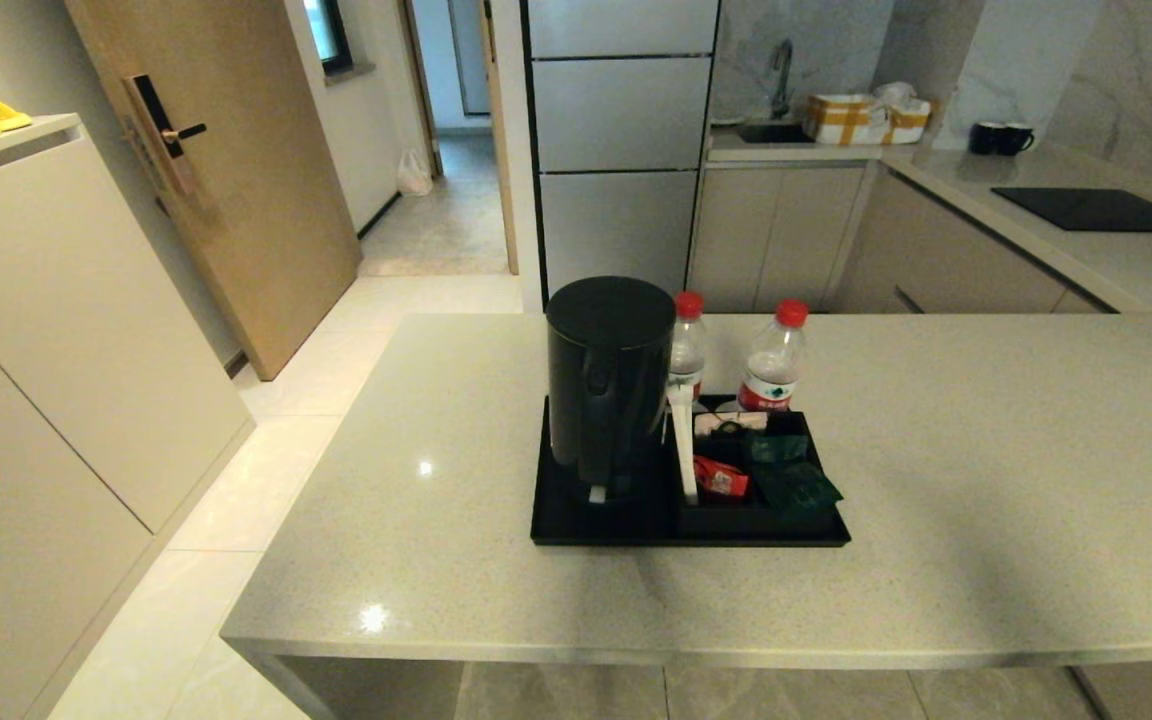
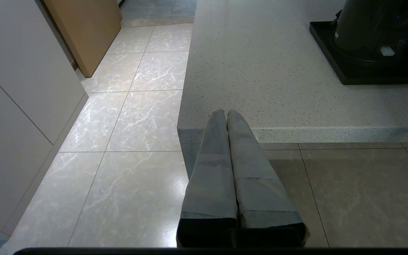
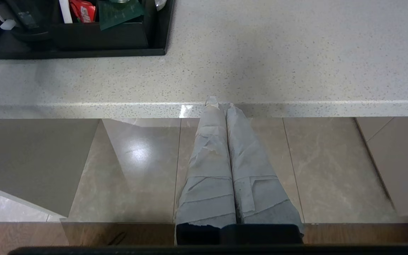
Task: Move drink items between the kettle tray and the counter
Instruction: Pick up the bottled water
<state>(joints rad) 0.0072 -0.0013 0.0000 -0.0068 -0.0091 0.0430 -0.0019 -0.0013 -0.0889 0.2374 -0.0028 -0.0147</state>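
On the pale speckled counter (image 1: 936,480) lies the black kettle tray (image 1: 576,525). The tall black kettle (image 1: 609,385) stands on the tray's left half. Behind it two red-capped water bottles (image 1: 687,345) (image 1: 774,360) stand upright at the tray's back edge. The divided sachet box (image 1: 736,515) on the right half holds dark green packets (image 1: 796,488) and a red sachet (image 1: 722,480). Neither arm shows in the head view. My left gripper (image 2: 226,114) is shut and empty below the counter's near left corner. My right gripper (image 3: 221,105) is shut and empty at the counter's front edge.
A tiled floor (image 2: 133,117) and pale cabinets (image 1: 46,380) lie to the left. Behind the counter is an L-shaped worktop with a black cooktop (image 1: 1096,210), a sink (image 1: 771,130), two dark mugs (image 1: 998,137) and a yellow-white box (image 1: 861,118).
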